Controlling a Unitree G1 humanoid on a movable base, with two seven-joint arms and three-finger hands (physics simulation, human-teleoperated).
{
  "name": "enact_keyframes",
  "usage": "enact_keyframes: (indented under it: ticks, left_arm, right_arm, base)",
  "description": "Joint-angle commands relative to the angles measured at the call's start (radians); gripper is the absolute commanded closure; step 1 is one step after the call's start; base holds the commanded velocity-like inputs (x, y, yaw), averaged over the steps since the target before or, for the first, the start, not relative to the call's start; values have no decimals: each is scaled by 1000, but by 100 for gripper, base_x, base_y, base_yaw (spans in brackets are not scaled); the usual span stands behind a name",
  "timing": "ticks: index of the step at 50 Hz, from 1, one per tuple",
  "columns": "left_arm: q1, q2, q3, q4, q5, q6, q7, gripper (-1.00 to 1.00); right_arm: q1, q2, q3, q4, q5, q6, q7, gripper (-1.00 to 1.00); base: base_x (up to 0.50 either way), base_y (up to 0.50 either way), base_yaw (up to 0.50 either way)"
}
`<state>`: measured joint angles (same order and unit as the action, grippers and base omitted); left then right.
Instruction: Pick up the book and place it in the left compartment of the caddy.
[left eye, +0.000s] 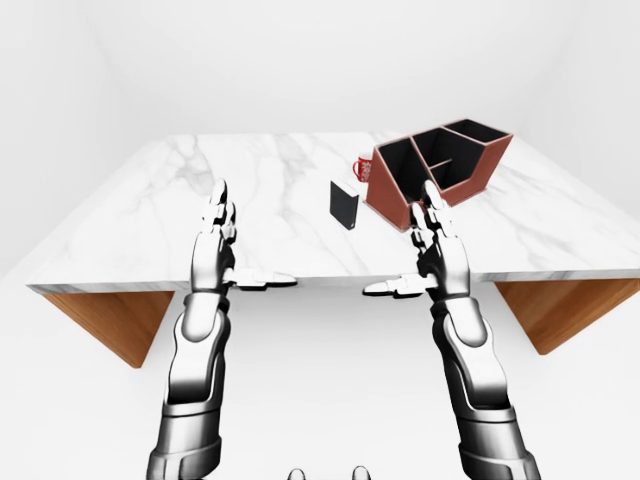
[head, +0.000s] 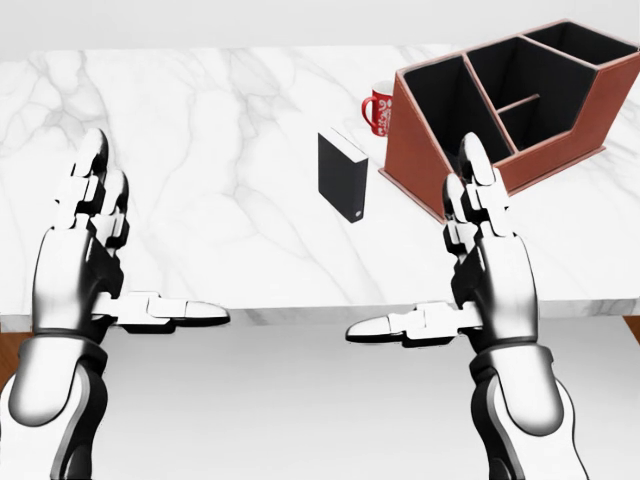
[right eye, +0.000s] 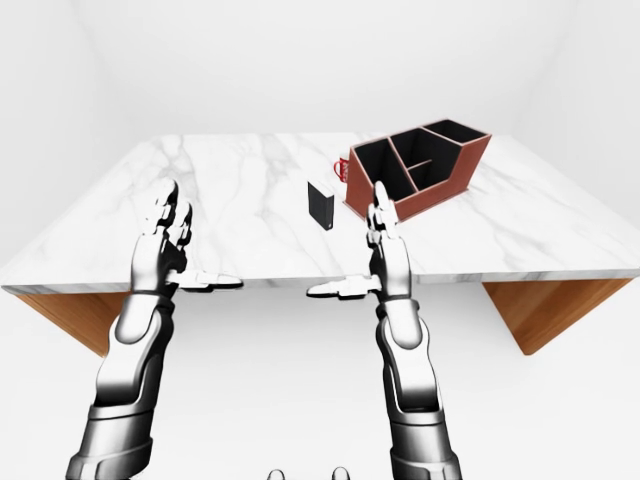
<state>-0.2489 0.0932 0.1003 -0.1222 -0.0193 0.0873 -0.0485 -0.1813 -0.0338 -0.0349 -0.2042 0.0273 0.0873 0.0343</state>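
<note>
left hand (head: 85, 255): wide open, fingers straight up, thumb poking sideways, holding nothing, hovering over the near edge of the marble surface (head: 200, 150)
right hand (head: 485, 265): same deal, open and empty
book (head: 342, 175): black, standing upright, up and to the left of the right hand, well apart
caddy (head: 500, 110): brown, just above the right hand's fingertips in the head view, compartments look empty
mug (head: 377, 105): red, tucked beside the caddy's left wall

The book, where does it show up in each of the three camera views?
Head view: book stands upright right of centre, upper half.
Left-eye view: book just right of centre, upper half.
Right-eye view: book at centre, upper half.
Shared landmark: the red-brown caddy, just right of it.
</note>
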Motion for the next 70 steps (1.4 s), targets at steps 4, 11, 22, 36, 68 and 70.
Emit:
enact_keyframes:
  ticks: [4, 11, 22, 36, 68, 70]
  left_arm:
    - [-61, 16, 19, -35, -23, 0, 20, -100]
    - [-45, 6, 1, -29, -15, 0, 23, -100]
    - [-43, 3, -1, -30, -12, 0, 20, -100]
    - [-26, -5, -7, -48, -3, 0, 19, -100]
    - [-26, -1, -1, -31, -12, 0, 21, -100]
    - [-27, 0, 0, -29, -12, 0, 21, -100]
  right_arm:
    - [-6, 4, 12, -38, 7, 0, 29, -100]
    - [-8, 5, 12, -30, 4, 0, 32, -100]
    - [12, 3, 11, -35, 9, 0, 48, -100]
    - [18, 1, 2, -41, 24, 0, 52, -100]
    - [11, 11, 24, -25, 16, 0, 62, -100]
    - [17, 11, 27, -28, 15, 0, 66, -100]
  base:
    - [50, -7, 0]
    - [50, -6, 0]
    - [50, -5, 0]
    - [50, -1, 0]
    - [36, -7, 0]
    - [0, 0, 0]
